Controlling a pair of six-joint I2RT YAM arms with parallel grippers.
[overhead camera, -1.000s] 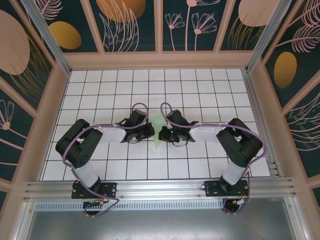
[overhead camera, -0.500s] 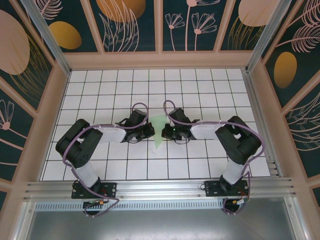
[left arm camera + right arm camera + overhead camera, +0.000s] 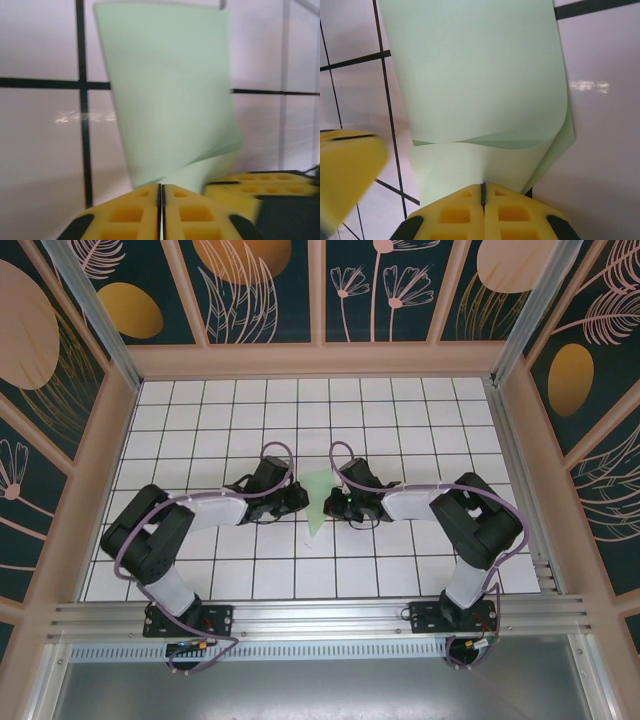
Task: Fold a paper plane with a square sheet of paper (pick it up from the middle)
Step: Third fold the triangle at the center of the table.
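While the right gripper (image 3: 482,186) pinches the square sheet of paper (image 3: 475,75), left gripper (image 3: 161,187) closed alongside, the uncreased curl may spring open.

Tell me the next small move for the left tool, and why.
Probably open the left tool and move it to grip the square sheet of paper. The sheet is doubled over but bulges open instead of lying creased, and the right tool is shut on it, anchoring it.

Mint-green paper (image 3: 470,75), black-gridded white table (image 3: 200,410)
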